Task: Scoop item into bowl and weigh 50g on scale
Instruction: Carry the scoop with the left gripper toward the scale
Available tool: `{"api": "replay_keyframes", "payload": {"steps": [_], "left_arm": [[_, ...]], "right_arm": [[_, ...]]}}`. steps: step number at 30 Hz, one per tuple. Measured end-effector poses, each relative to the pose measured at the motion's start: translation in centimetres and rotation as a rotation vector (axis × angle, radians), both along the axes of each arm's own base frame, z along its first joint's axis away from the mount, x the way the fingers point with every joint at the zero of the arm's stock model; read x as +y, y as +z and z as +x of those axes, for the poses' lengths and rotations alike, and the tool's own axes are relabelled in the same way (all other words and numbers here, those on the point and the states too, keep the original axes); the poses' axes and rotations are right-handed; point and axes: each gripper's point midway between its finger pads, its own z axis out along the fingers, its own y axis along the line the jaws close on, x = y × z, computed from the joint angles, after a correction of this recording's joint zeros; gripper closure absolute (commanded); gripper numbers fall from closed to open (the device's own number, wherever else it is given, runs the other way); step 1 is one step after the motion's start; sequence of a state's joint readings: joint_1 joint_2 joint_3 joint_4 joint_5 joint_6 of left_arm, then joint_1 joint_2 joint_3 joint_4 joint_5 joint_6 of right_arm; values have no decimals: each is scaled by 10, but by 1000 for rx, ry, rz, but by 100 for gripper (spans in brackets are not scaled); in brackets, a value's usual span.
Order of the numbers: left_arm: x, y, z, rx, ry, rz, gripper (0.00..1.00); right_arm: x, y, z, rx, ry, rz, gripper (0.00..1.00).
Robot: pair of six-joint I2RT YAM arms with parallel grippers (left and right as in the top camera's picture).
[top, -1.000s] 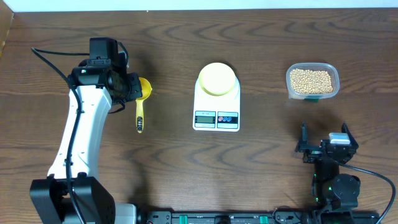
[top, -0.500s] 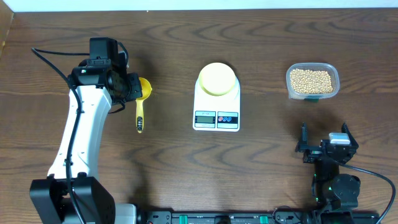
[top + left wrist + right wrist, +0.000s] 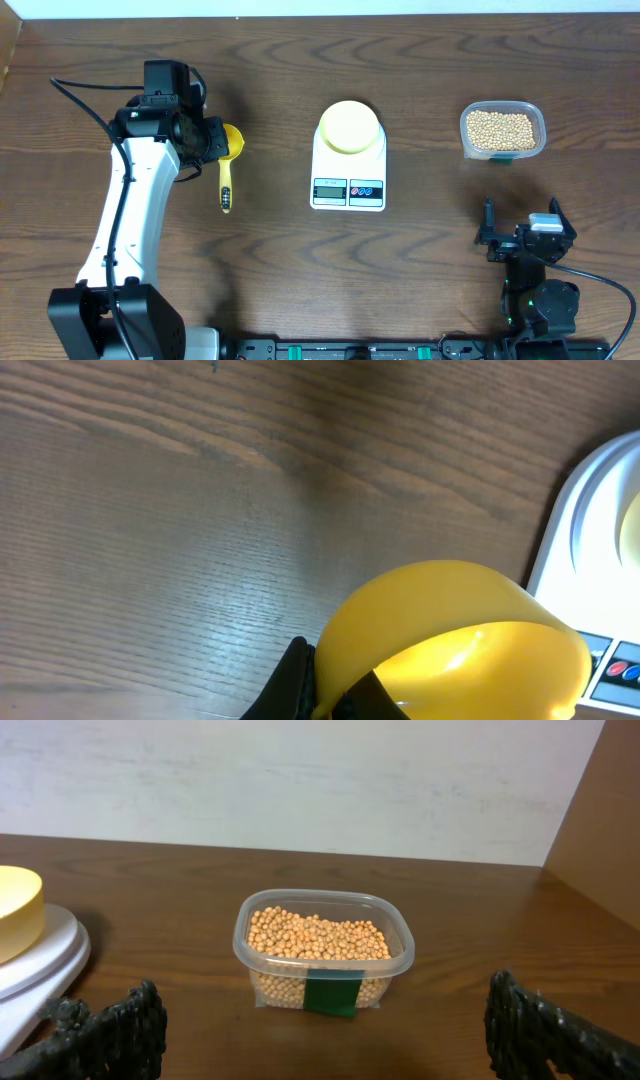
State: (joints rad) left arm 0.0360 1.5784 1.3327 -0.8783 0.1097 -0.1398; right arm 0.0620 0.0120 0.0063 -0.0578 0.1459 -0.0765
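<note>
Scoop (image 3: 233, 143): light, stiff plastic, seemingly; left fingers (image 3: 295, 680) pinched its cup rim.
Beans (image 3: 315, 935): small, hard, probably rolled easily.
Right fingers (image 3: 120, 1025): wide, empty.

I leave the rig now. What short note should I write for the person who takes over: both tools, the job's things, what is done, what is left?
Left tool: shut on the cup of the bright yellow plastic scoop.
Right tool: open, empty, parked facing the clear rectangular plastic tub.
Things: small round tan beans are in the tub, far right; the small round pale yellow bowl sits on the white digital kitchen scale, centre, no beans visible in it.
Done: scoop gripped.
Left: carry beans into the bowl until the scale shows the target weight.
</note>
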Motion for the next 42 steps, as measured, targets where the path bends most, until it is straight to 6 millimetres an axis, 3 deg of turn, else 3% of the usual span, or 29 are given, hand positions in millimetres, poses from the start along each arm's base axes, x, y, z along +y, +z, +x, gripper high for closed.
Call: {"api": "replay_keyframes", "payload": {"steps": [7,20,29,42], "left_arm": [[0,1,3,-5,153,-59,92],[-9,0,-1,45,630,-275,92],[-38,2,0,78,761,-390,92],[-64,2,-3,114,900,-461,92]], "right_arm": [[0,0,0,0,0,0,1],[0,0,0,0,1,0,1],[0,0,0,0,0,0,1],[0,0,0,0,0,0,1]]}}
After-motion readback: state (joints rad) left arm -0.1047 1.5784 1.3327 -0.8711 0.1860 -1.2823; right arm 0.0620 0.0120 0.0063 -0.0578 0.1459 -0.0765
